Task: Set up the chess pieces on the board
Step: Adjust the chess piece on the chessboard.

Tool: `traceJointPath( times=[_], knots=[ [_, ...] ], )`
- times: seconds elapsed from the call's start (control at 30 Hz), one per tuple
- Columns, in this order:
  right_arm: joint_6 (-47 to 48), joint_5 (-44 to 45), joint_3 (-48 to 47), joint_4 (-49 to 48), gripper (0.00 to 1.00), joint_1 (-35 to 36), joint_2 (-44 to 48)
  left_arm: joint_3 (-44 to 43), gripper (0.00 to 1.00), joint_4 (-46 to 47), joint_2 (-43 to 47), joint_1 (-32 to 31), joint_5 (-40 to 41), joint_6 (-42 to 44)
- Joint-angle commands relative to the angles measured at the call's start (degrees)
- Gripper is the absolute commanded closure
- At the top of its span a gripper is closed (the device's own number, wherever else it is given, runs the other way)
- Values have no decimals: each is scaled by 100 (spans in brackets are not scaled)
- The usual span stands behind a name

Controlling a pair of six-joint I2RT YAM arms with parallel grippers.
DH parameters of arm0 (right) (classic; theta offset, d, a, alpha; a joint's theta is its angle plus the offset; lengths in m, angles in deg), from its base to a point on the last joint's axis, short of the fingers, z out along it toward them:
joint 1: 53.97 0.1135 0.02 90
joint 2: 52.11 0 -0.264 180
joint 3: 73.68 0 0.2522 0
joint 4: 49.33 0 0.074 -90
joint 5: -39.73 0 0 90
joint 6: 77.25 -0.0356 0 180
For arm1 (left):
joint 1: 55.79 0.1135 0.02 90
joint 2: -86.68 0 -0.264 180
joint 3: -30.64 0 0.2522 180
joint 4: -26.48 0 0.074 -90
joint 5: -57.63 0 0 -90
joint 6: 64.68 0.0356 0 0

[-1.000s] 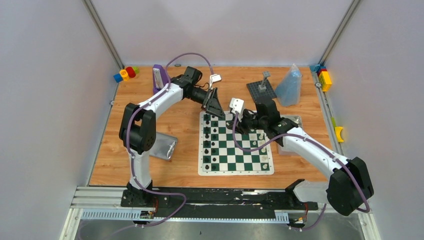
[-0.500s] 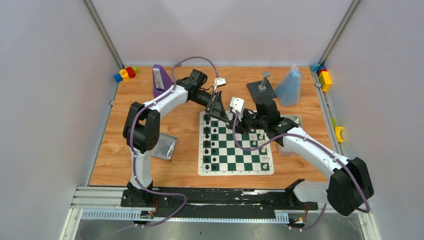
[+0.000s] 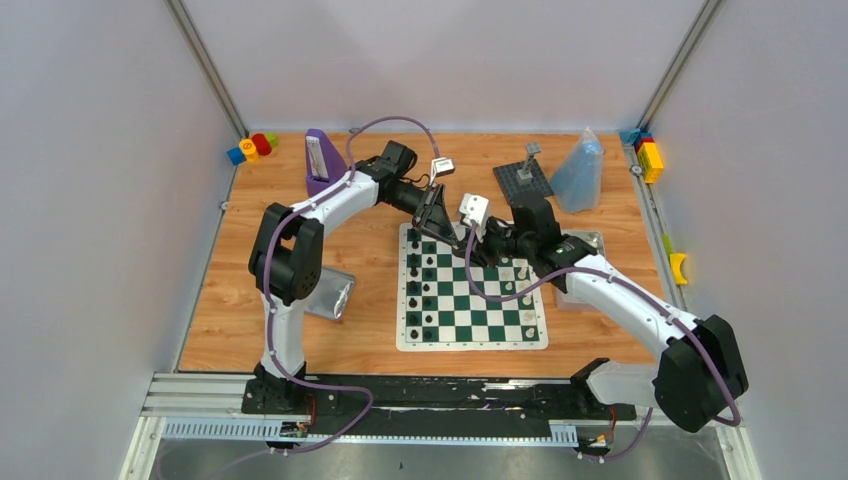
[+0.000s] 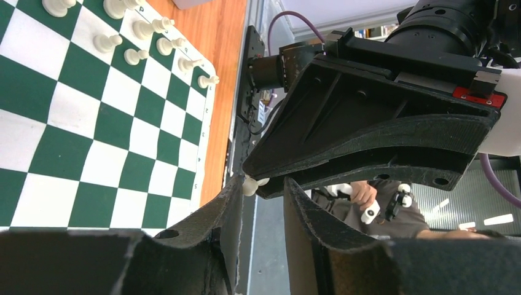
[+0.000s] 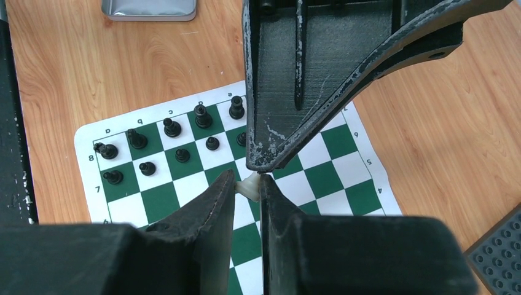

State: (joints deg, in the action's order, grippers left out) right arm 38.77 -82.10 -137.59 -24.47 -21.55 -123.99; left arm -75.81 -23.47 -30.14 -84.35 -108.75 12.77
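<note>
Mid-frame over the board (image 3: pixel 480 325), right gripper (image 5: pixel 247 184) clamps a white chess piece (image 5: pixel 249 186); left gripper (image 4: pixel 263 184), jaws apart, sits alongside.

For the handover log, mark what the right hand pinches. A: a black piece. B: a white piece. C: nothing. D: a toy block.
B: a white piece sits pinched between the fingertips of the right hand, above the board.

Lab; enclosure walls (image 3: pixel 90 200); aluminium rail (image 3: pixel 200 405)
</note>
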Motion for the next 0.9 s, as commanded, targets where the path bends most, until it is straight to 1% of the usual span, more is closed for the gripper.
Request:
traceJointPath(
  times=[0.0,0.33,0.77,0.83,0.87],
  knots=[
    [-55,71,-144,-312,100,3,122,-17,63,85,10,-45,-309,-11],
    [-62,124,-144,-326,100,1,104,9,75,86,1,-45,-331,-10],
    [-80,169,-135,-345,99,5,86,16,85,109,-11,-83,-312,-27],
    [-80,177,-135,-345,99,-1,78,14,87,116,-15,-95,-312,-35],
    [-80,197,-135,-345,97,0,76,14,91,128,-23,-96,-319,-36]
  ],
)
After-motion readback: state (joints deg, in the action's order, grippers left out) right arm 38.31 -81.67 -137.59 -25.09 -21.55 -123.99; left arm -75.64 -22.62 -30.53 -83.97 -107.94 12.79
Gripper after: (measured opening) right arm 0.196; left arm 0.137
